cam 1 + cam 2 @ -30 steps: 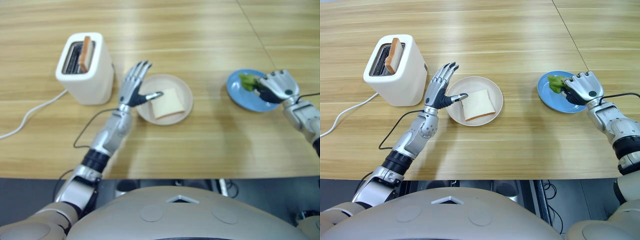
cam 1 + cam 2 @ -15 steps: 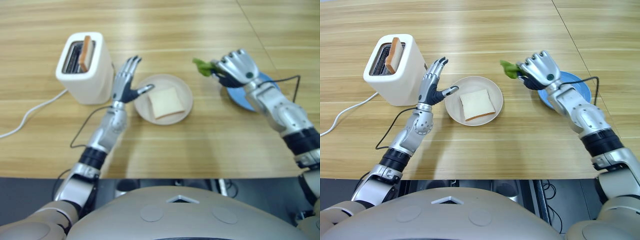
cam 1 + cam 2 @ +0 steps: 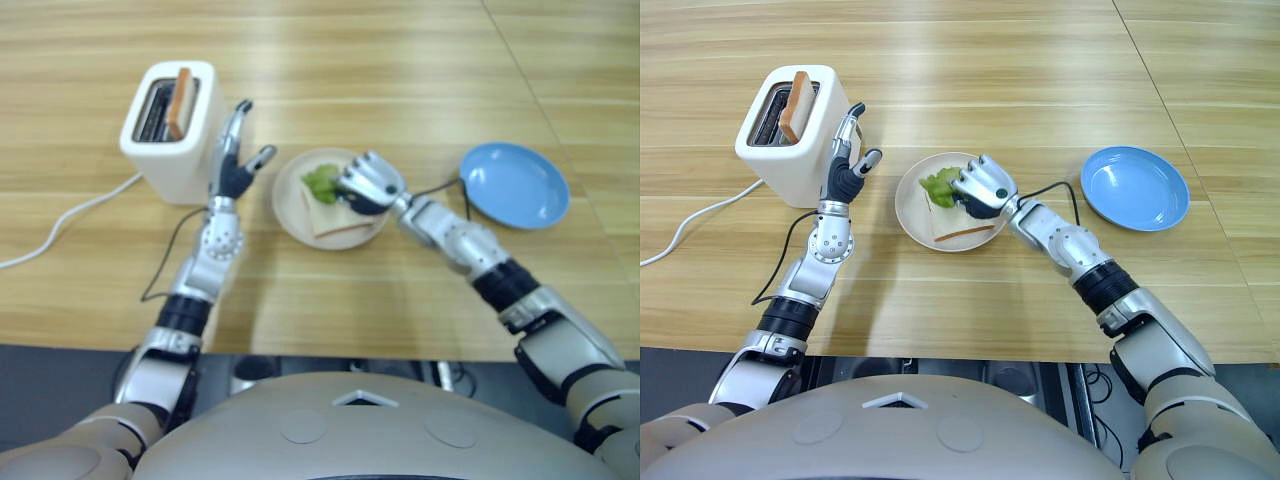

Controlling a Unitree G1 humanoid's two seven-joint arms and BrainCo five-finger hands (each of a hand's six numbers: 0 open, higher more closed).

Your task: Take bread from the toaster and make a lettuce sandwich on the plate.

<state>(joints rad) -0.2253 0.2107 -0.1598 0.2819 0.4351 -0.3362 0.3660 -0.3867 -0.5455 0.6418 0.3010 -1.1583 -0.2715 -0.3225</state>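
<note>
Our right hand (image 3: pixel 985 187) is curled around the lettuce (image 3: pixel 938 185), right over the plate (image 3: pixel 908 208), the leaf at or just above the bread slice (image 3: pixel 958 230) lying there. We're on the lettuce-laying step. Next, we judge, the fingers must let go so the leaf settles flat. Our left hand (image 3: pixel 845 165) stands spread and empty, just left of the plate. The count: 1 leaf, 1 toaster (image 3: pixel 790 150) left of the plate, 2 slices with the second slice (image 3: pixel 796 104) upright in it, and 2 dishes with the blue dish (image 3: pixel 1135 188) right of the plate.
</note>
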